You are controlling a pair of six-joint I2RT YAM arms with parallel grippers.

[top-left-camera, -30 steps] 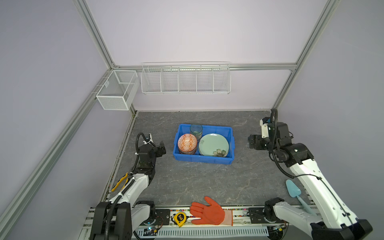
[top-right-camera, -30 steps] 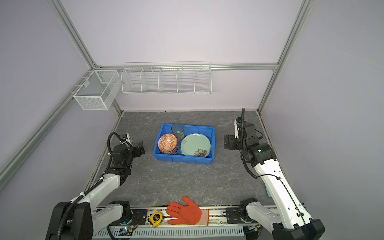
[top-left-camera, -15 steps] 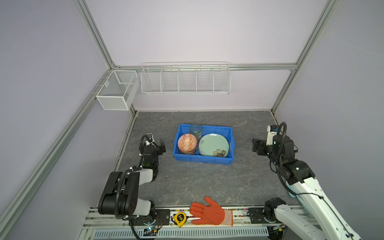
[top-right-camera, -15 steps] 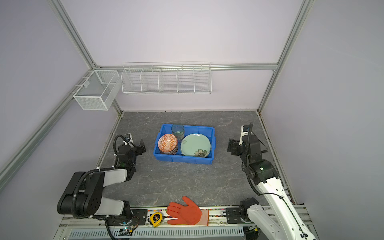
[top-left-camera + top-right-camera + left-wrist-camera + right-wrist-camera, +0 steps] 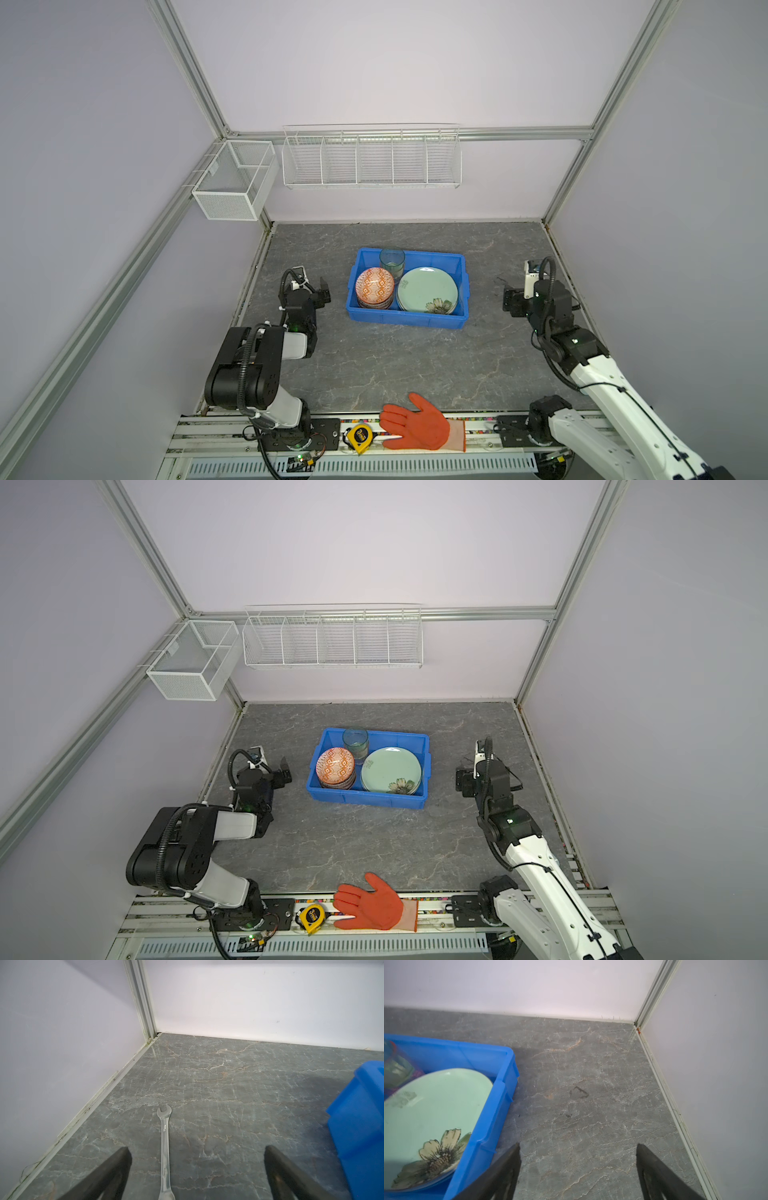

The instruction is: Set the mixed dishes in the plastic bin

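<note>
Jaws wide apart and empty: left tool [image 5: 196,1148] over wrench [image 5: 164,1136], right tool [image 5: 578,1145] beside plastic bin [image 5: 506,1084].

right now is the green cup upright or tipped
Upright: the green cup stands mouth up in the blue bin, behind the orange bowl.

Bowls [image 5: 374,286] left, plate [image 5: 428,289] right, cup [image 5: 392,261] behind, all in bin [image 5: 407,321].

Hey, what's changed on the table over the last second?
Both arms pulled back toward their bases: the left arm folded up, the right gripper lowered and drew back. It and the left gripper are open and empty; nothing was grasped or released. The blue bin, the dishes in it and the orange glove stayed put.
</note>
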